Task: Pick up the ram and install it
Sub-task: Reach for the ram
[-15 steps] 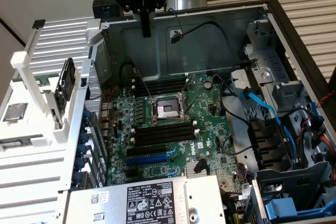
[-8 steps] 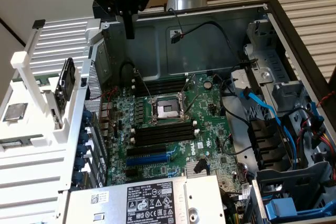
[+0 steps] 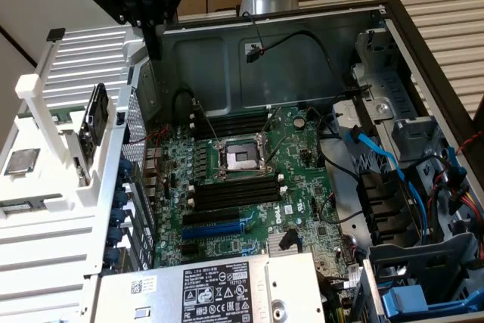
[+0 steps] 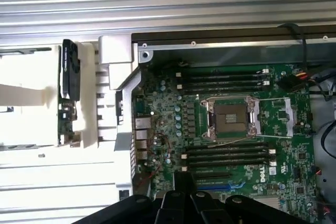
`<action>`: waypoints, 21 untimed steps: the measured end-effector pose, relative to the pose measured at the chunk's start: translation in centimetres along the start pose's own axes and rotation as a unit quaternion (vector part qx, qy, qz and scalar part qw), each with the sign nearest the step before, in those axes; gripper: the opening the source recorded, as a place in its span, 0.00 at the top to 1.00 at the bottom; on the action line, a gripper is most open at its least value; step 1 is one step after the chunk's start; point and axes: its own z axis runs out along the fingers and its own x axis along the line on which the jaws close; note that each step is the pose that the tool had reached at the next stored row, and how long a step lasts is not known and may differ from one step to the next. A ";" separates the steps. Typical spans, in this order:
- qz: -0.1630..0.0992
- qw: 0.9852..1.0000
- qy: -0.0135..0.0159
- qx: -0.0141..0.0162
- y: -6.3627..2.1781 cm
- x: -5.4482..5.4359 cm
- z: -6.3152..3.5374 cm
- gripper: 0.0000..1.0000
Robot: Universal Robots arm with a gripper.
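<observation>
The tool (image 3: 151, 17) is hanging above the corner of the open case (image 3: 212, 58), carrying no ram; I cannot tell whether it is open or closed. The ram (image 3: 94, 122) is standing on edge in a white rack (image 3: 83, 66) just outside the case, probably presenting its long edge for grasping. Inside the case, the memory slots (image 3: 234, 191) are sitting empty.

The motherboard (image 3: 249, 179) lies inside the computer case (image 3: 219, 58).

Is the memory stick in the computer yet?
Out. The memory stick stands in the white holder outside the case; the black slots look empty.
</observation>
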 end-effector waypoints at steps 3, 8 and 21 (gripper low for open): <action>0.000 1.000 0.000 0.000 -0.03 1.4 -0.01 0.90; 0.000 1.000 0.000 0.001 -0.09 4.6 -0.05 0.90; -0.002 1.000 0.000 0.007 1.42 9.7 -0.08 0.90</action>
